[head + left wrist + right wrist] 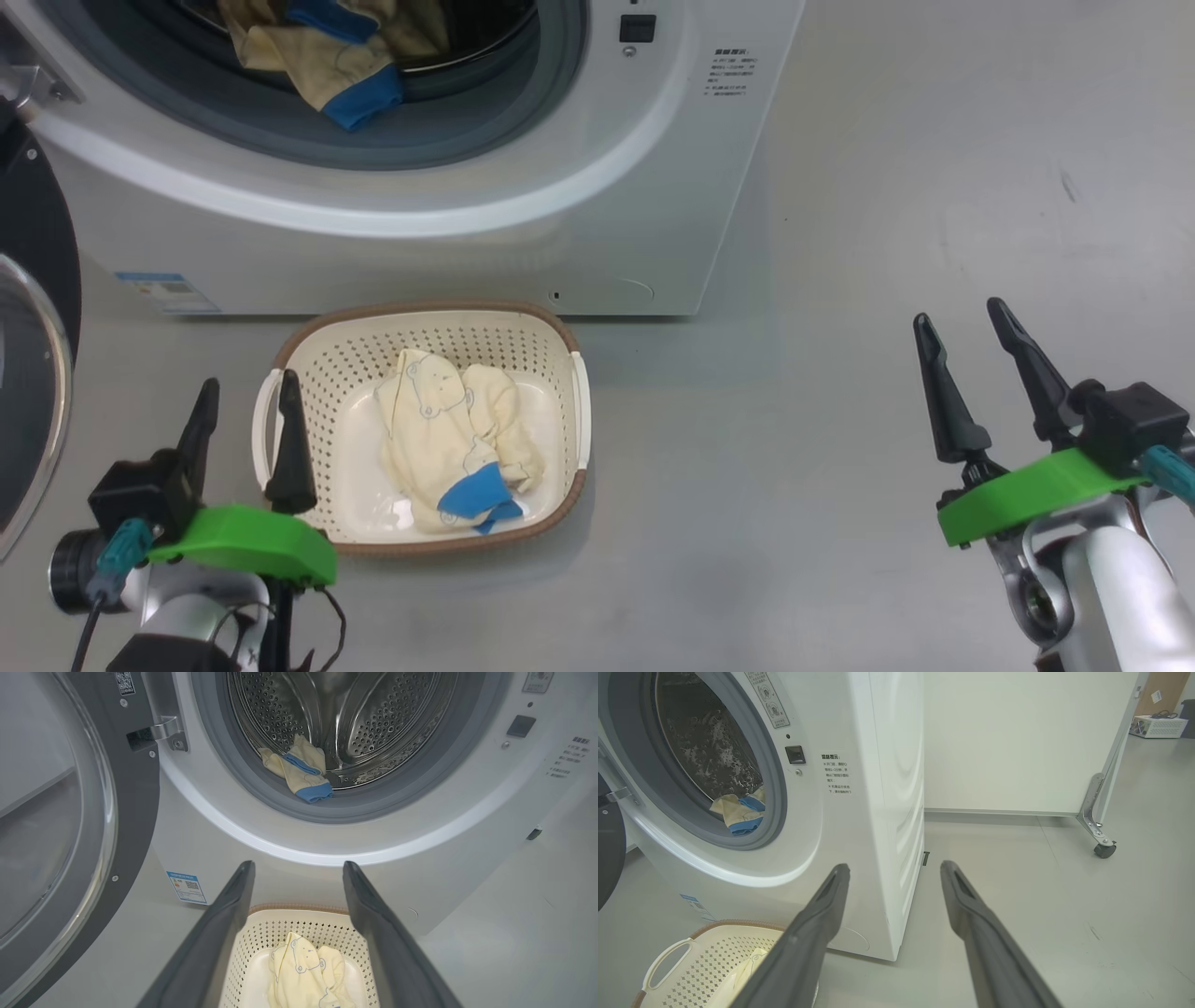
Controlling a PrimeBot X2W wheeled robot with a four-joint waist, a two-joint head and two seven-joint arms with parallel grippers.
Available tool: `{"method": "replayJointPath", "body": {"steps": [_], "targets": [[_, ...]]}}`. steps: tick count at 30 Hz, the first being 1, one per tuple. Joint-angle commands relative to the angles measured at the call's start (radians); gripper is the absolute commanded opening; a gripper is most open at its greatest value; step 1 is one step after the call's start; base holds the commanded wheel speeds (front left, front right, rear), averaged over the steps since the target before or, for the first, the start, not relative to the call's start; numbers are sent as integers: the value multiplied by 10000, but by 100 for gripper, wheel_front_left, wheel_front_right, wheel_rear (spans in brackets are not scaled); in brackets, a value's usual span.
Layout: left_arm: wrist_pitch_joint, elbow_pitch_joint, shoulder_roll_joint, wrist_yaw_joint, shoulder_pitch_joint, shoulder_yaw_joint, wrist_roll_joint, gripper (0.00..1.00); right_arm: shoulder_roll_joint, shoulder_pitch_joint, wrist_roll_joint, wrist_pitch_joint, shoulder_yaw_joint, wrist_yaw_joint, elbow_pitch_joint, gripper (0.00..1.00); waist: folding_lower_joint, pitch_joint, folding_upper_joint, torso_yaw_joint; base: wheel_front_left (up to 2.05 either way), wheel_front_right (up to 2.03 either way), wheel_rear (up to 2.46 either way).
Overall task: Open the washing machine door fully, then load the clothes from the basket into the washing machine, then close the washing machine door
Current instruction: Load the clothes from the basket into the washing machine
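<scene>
The white washing machine [597, 215] stands with its round door [33, 373] swung open to the left. One cream garment with blue trim [327, 65] lies over the drum's grey lip, also visible in the left wrist view [301, 772]. On the floor in front sits the cream basket [308, 364], holding cream clothes with bear drawings and a blue piece [453, 439]. My left gripper [247, 401] is open at the basket's left handle, empty. Far right of the basket, my right gripper [962, 322] is open over bare floor, holding nothing.
Grey floor [840, 467] stretches to the right of the basket and the machine. In the right wrist view, a white panel on a caster [1104, 849] stands behind the machine's right side, with a white box [1157, 725] far back.
</scene>
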Motion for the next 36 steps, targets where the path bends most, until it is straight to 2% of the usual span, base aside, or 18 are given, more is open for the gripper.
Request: {"method": "replayJointPath", "body": {"steps": [1, 12, 21, 36], "targets": [[-107, -254, 228, 971, -169, 405, 101, 100, -76, -33, -64, 39, 139, 44, -378, 100, 1, -60, 0, -5, 0, 0, 0], [-109, -16, 174, 827, -320, 389, 149, 100, -45, 23, -66, 149, 160, 44, -551, 100, 1, -88, 0, -65, 0, 0, 0], [68, 360, 187, 643, -1095, 411, 97, 100, -5, -177, 30, 140, 351, 44, -632, 100, 1, 401, 0, -264, 0, 0, 0], [1444, 1781, 986, -388, -4375, 457, 101, 100, 198, -1012, 370, -90, 774, 44, -453, 100, 1, 1979, 0, -1290, 0, 0, 0]]}}
